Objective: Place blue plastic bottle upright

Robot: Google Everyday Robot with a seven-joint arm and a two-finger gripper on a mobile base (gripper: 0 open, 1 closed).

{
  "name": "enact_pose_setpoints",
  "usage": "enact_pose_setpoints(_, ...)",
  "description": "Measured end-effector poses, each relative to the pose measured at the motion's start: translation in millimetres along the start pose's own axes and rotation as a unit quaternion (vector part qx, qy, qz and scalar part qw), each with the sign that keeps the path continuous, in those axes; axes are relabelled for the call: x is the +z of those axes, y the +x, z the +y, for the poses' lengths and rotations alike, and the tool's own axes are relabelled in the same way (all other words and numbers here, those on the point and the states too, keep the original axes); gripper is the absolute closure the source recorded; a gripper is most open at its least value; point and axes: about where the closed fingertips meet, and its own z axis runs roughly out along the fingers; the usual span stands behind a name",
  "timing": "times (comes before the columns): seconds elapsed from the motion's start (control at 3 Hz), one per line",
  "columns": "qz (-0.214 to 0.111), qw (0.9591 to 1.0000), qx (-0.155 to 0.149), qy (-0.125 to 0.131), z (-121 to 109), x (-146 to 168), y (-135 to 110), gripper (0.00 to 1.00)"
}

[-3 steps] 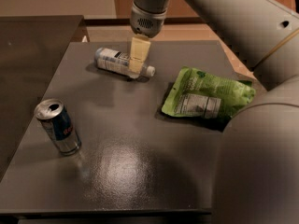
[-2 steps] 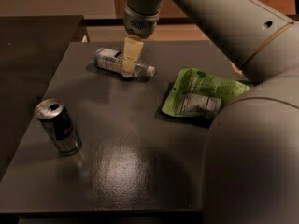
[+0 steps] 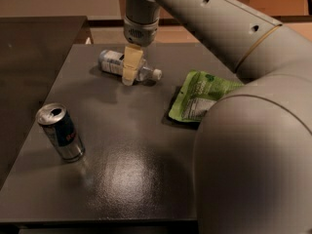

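One blue plastic bottle [image 3: 111, 62] lies on its side far back on the counter [image 3: 146, 150], long axis left to right, white cap [image 3: 157, 74] pointing right. The pincer [image 3: 128, 76] hangs across its middle; whether open or closed cannot be told.

Nothing legible on the bottle [image 3: 111, 62], can [image 3: 61, 133] or pouch [image 3: 197, 96]; tool [image 3: 128, 78] sits at bottle.
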Motion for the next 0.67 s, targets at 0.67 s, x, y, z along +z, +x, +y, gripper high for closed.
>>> enact_pose_setpoints(0.67, 0.019, 0.9995, 0.019, -0.013, -1.4, 23.4, -2.4, 0.17)
